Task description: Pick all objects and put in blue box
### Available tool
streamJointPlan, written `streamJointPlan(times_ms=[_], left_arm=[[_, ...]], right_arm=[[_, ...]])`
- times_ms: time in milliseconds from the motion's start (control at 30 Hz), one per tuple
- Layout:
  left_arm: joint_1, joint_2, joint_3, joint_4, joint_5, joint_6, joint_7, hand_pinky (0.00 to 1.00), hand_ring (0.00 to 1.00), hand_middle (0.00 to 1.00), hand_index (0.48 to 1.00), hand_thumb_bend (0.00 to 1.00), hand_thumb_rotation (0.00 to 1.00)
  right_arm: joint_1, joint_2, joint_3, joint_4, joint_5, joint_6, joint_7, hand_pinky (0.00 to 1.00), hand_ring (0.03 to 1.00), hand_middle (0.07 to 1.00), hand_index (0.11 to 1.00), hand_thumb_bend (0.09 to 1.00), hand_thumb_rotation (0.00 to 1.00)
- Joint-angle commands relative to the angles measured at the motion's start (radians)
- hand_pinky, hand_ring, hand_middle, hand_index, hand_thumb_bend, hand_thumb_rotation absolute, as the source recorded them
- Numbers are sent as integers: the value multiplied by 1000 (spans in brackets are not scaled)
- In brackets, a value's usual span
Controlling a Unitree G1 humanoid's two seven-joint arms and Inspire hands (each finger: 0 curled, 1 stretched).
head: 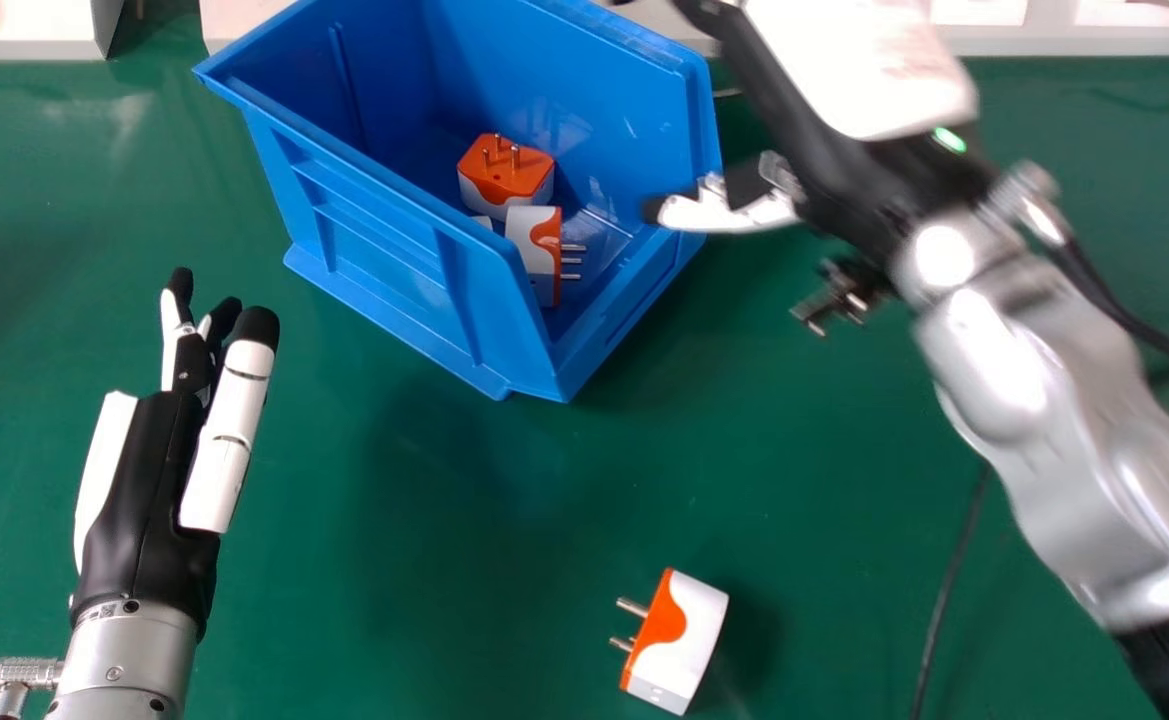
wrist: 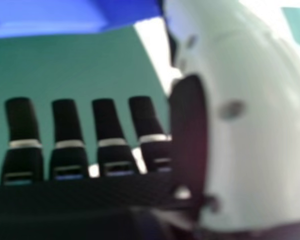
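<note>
Orange and white plastic, that's the loose plug that's sitting by itself on the green tabletop, well apart from the blue box, so I'm guessing it's the last one left. Its metal prongs are pointing toward the robot's left, and that's what's worrying me: fingers closing from that side could be catching the pins and spinning it instead of gripping. Right hand is hanging at the box's right wall, fingers straight and holding nothing. Can't tell if it's actually touching. If it's swinging back too low, it could be snagging that rim and dragging the whole box. Left hand is idling at the head view's left, also open.

Stuff-wise, the box is looking like stiff glossy plastic, slanted sides, ribbed wall. Inside, one chunky plug is resting prongs up, another is lying prongs sideways, and a pale bit of something is peeking out beside them. Smooth shells, rounded edges, so a loose pinch could be slipping. Tabletop's looking smooth and slightly shiny too.
</note>
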Motion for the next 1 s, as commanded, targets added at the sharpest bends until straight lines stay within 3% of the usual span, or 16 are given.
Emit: streamJointPlan(times_ms=[0, 233, 333, 500, 833, 967], left_arm=[[-12, 8, 8, 15, -7, -53, 1, 904, 956, 979, 991, 538, 1000], [-2, 5, 12, 56, -15, -93, -6, 914, 960, 977, 991, 515, 1000], [10, 6, 13, 61, -8, -110, -3, 916, 963, 976, 989, 504, 1000], [29, 6, 10, 59, 3, -119, 4, 914, 963, 975, 987, 502, 1000], [64, 9, 12, 47, -5, -153, -6, 909, 959, 978, 992, 509, 1000], [71, 8, 13, 41, -6, -153, -5, 908, 958, 980, 993, 520, 1000]], right_arm=[[87, -5, -59, -120, -23, 17, -24, 600, 732, 773, 764, 494, 239], [358, 52, -85, -263, -54, 37, -46, 571, 720, 774, 778, 499, 274], [468, 65, -80, -273, -67, 10, -82, 573, 733, 788, 793, 494, 279], [619, 92, -62, -279, -84, -22, -123, 582, 743, 793, 802, 492, 283], [816, 107, 4, -276, -100, -61, -98, 618, 782, 826, 828, 491, 304], [847, 89, 25, -272, -102, -73, -59, 653, 801, 843, 843, 496, 321]])
